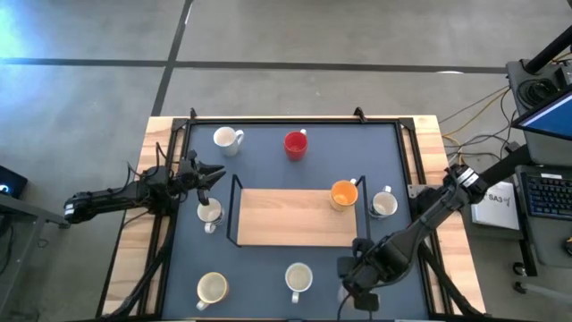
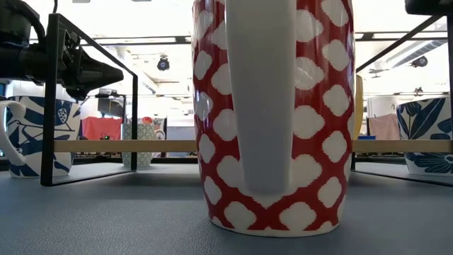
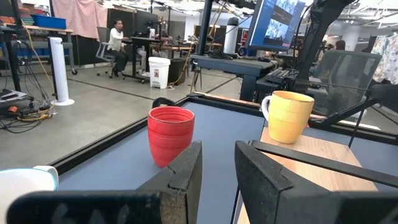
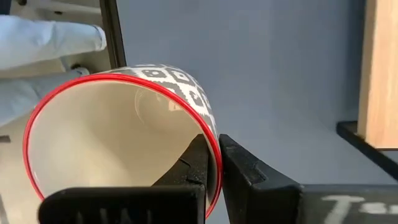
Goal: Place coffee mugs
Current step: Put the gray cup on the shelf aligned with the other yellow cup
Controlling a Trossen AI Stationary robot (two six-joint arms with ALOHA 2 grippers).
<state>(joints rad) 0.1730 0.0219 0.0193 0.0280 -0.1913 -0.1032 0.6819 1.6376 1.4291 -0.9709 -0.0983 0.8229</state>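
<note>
Down at the near right corner of the desk (image 1: 268, 161), the right end effector (image 1: 357, 273) is seen low over the dark mat, and its wrist view shows the two dark fingers (image 4: 239, 165) pinched on the rim of a red-rimmed mug (image 4: 118, 130) with a grey-and-white pattern and a cream inside, one finger inside the wall, one outside, the mug upright. On the opposite side, the left end effector (image 1: 214, 173) is held above the mat just beside the left post of the black-framed wooden rack (image 1: 295, 217); its fingers (image 3: 186, 177) are parted with nothing between them, and a white mug (image 1: 209, 212) stands just below it in the high view. The red mug (image 1: 296, 143) stands at the far middle of the mat, and in the low view another mug fills the picture, red with white blotches and a white handle turned to the camera. The orange mug (image 1: 344, 194) is set on the rack's right end. A white mug with a handle (image 1: 225, 139) stands at the far left, another (image 1: 383, 204) just right of the rack, a cream one (image 1: 212, 288) at the near left and the red-and-white one (image 1: 298, 278) at the near middle. Beyond the desk, a seated person (image 3: 116, 40) is seen at a workstation.
</note>
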